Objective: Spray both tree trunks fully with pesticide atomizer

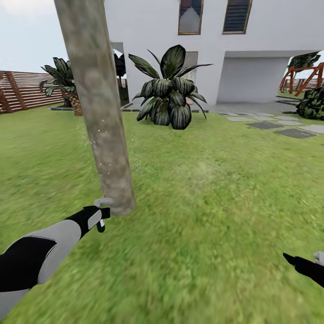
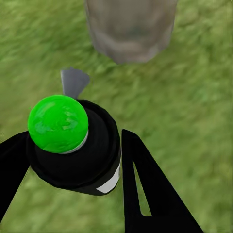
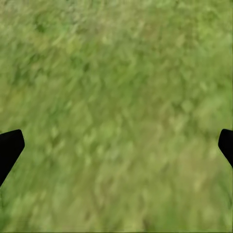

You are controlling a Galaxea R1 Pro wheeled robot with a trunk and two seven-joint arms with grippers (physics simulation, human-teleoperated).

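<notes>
Left wrist view: the left gripper (image 2: 73, 160) has its jaws clenched around the pesticide atomizer (image 2: 73, 145), green-capped, near the base of the tree trunk (image 2: 131, 29). Right gripper (image 3: 116, 145) hangs over the lawn (image 3: 116, 87), jaws spread wide, holding nothing.

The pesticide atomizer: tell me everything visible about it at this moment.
The pesticide atomizer is a small black-bodied sprayer with a glossy green round cap and a grey nozzle piece pointing toward the tree trunk. It sits between the fingers of the left gripper, held above the lawn near the trunk's base. Faint whitish speckles show on the trunk.
</notes>
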